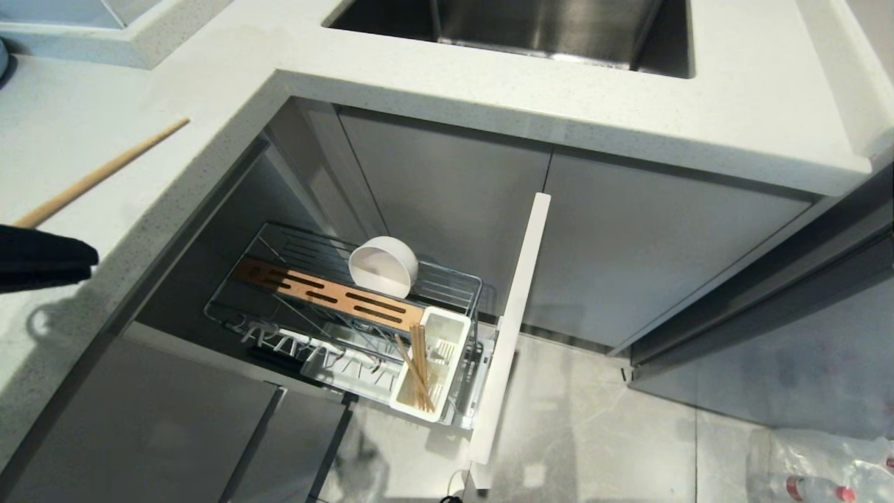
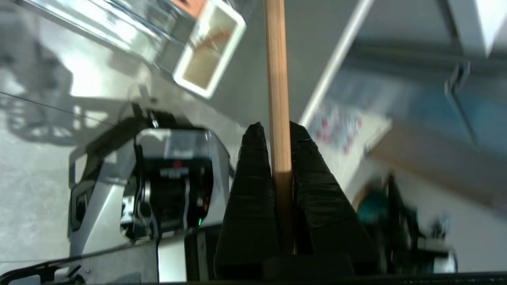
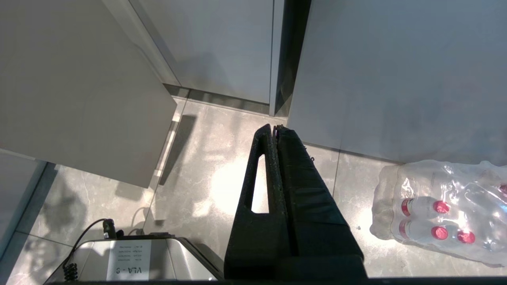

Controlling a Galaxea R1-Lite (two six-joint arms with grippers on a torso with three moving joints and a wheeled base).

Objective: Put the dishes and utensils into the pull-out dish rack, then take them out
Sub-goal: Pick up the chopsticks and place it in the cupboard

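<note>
My left gripper (image 1: 28, 234) sits at the far left over the countertop (image 1: 84, 133), shut on a long light-brown wooden chopstick (image 1: 105, 171) that slants up and away from it. In the left wrist view the chopstick (image 2: 276, 79) runs straight out between the black fingers of that gripper (image 2: 277, 128). The pull-out dish rack (image 1: 457, 279) stands open below the counter. A cream-white bowl (image 1: 383, 265) rests on its side against the brown slotted strip (image 1: 328, 293). More chopsticks (image 1: 419, 370) lean in the white cutlery box (image 1: 447, 335). My right gripper (image 3: 273, 127) hangs shut and empty above the floor.
The rack's pale drawer front (image 1: 513, 314) juts out over the tiled floor. A steel sink (image 1: 531, 28) is set in the counter behind. A shrink-wrapped pack of bottles (image 1: 824, 468) lies on the floor at the right. Grey cabinet doors flank the opening.
</note>
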